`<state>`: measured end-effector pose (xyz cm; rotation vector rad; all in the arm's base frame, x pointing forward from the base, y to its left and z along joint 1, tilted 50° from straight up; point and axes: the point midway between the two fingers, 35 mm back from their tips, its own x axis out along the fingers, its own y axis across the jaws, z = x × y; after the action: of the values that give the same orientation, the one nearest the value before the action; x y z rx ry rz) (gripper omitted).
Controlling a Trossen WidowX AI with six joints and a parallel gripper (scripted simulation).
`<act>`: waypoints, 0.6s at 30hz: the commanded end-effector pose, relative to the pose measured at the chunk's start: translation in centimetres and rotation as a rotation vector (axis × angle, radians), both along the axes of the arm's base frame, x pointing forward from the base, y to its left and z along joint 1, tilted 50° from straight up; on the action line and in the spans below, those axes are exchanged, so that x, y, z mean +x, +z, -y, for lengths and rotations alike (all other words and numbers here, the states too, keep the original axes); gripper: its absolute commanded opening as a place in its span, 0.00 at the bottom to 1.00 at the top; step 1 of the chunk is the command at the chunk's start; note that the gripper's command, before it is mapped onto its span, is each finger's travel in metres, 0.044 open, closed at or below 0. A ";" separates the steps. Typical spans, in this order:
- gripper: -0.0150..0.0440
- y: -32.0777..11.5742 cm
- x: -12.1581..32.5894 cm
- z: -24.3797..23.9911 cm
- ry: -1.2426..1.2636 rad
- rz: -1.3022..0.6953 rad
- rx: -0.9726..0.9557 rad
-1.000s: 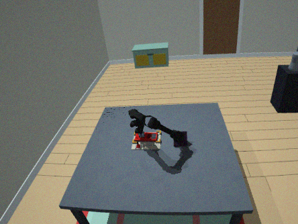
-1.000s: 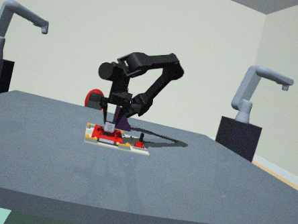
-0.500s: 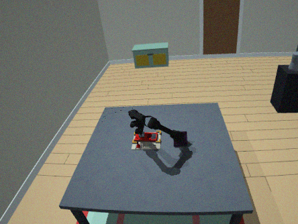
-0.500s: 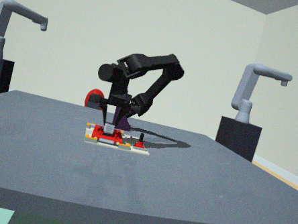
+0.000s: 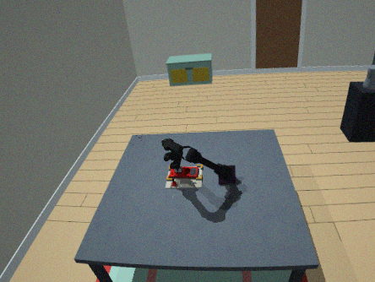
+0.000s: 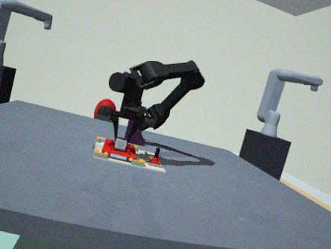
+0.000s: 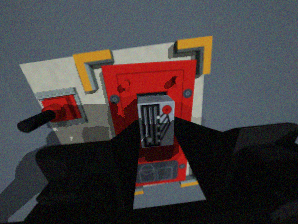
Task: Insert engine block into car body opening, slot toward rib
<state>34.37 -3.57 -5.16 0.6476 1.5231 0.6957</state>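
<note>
The grey engine block (image 6: 121, 144) (image 7: 156, 122) is between the fingers of my gripper (image 6: 121, 141) (image 7: 155, 122), which is shut on it. The block is upright, with dark slots and a red disc on its top. The red car body (image 5: 195, 171) (image 6: 130, 152) (image 7: 111, 80) lies under it, between yellow corner brackets. A dark edge of the opening shows just beyond the block in the wrist view. The block's lower end is hidden, so its depth in the opening cannot be told. The rib cannot be made out.
The pale base board (image 5: 196, 184) (image 6: 162, 170) (image 7: 42, 72) carries the car body. Beside the body on it stands a red block with a black upright handle (image 6: 157, 153) (image 7: 36, 121). The arm's base (image 5: 227, 175) is beyond the board on the grey table (image 5: 190, 236).
</note>
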 end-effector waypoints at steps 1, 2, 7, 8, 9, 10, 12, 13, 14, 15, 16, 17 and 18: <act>0.52 -0.1 0.0 -0.1 -0.004 -0.002 0.002; 0.52 -0.1 0.0 -0.2 -0.004 -0.002 0.002; 0.52 -0.2 0.0 -0.3 -0.004 -0.002 0.002; 0.52 -0.2 0.0 -0.3 -0.004 -0.002 0.002; 0.52 -0.2 0.0 -0.3 -0.004 -0.002 0.002; 0.52 -0.3 0.0 -0.3 -0.004 -0.002 0.002; 0.52 -0.3 0.0 -0.4 -0.004 -0.002 0.002; 0.52 -0.3 0.0 -0.4 -0.004 -0.002 0.002; 0.52 -0.3 0.0 -0.4 -0.004 -0.002 0.002; 0.52 -0.4 0.0 -0.4 -0.004 -0.002 0.002; 0.52 -0.4 0.0 -0.5 -0.004 -0.002 0.002; 0.52 -0.4 0.0 -0.5 -0.004 -0.002 0.002; 0.52 -0.4 0.0 -0.5 -0.004 -0.002 0.002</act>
<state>34.34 -3.16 -5.52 0.6478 1.5230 0.6959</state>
